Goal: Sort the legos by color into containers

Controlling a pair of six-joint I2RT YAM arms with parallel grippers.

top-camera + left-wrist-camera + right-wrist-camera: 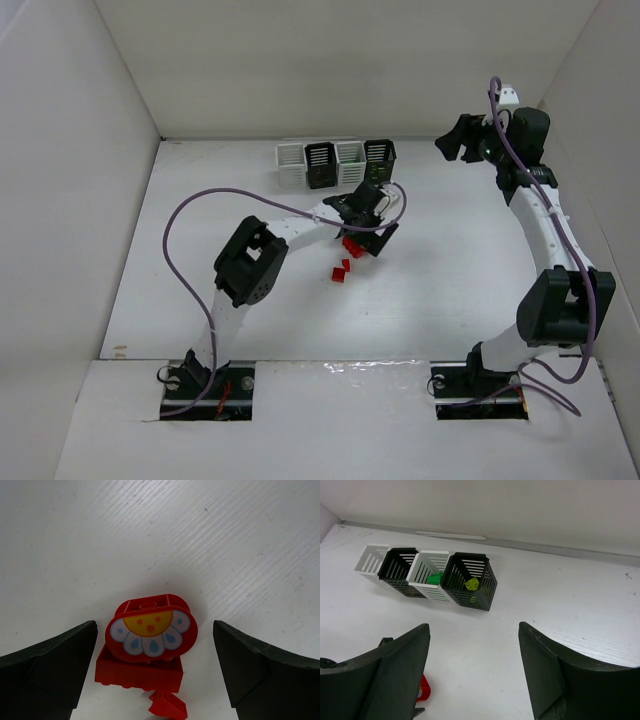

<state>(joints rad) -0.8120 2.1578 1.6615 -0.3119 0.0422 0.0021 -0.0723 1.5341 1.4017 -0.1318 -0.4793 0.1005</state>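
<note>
Several red legos lie mid-table (350, 248), with two small red pieces (341, 270) just nearer. My left gripper (368, 222) hovers over them, open. In the left wrist view a red rounded lego with a flower print (151, 630) stands against a flat red brick (135, 675), and a small red piece (168, 706) lies in front; all sit between my open fingers (50, 665), untouched. The four bins (335, 163) stand in a row at the back. The right wrist view shows a green lego (436, 578) in the second white bin and a yellow-green lego (472, 584) in the rightmost black bin. My right gripper (458, 140) is raised at the back right, open and empty.
White walls enclose the table on three sides. The left arm's purple cable (190, 215) loops over the table's left half. The first white bin (372, 559) and first black bin (400, 567) show no contents from this angle. A red lego edge (423, 689) peeks beside my right gripper's left finger.
</note>
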